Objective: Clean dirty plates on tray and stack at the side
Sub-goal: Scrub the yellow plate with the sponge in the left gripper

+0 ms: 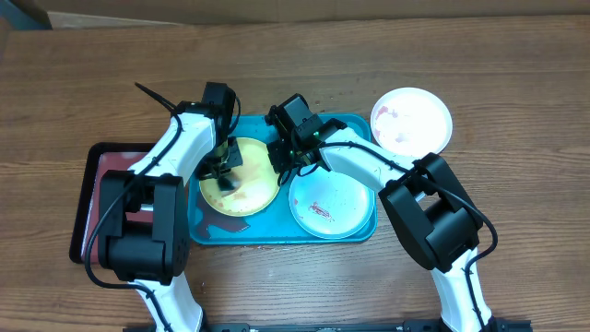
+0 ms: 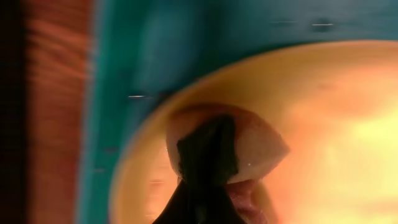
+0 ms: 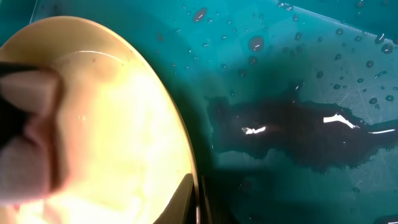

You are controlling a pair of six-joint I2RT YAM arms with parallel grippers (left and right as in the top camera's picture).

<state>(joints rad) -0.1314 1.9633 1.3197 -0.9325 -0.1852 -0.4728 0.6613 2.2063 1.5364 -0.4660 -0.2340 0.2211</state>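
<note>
- Left claw [image 1: 221, 171] looks clamped on a pale sponge [image 2: 261, 146], pressed onto the yellow-green plate [image 1: 251, 195] in the left half of the tray [image 1: 361, 232].
- Right claw [image 1: 290, 159] seems pinched on that plate's right rim.
- Your wipe belongs to the left arm, since the plate's left part lies directly beneath it.
- Mint plate [image 1: 332, 205] sits lower right.

The large turquoise rectangular plastic tray [image 1: 277, 231] lies wet at the counter's middle. Flat in it are a yellow-green rimmed round plastic plate [image 1: 249, 194] on the left and a red-smeared mint-rimmed plate [image 1: 330, 205] on the right. A smeared white plate [image 1: 412, 120] sits outside it, toward the far right corner.
</note>
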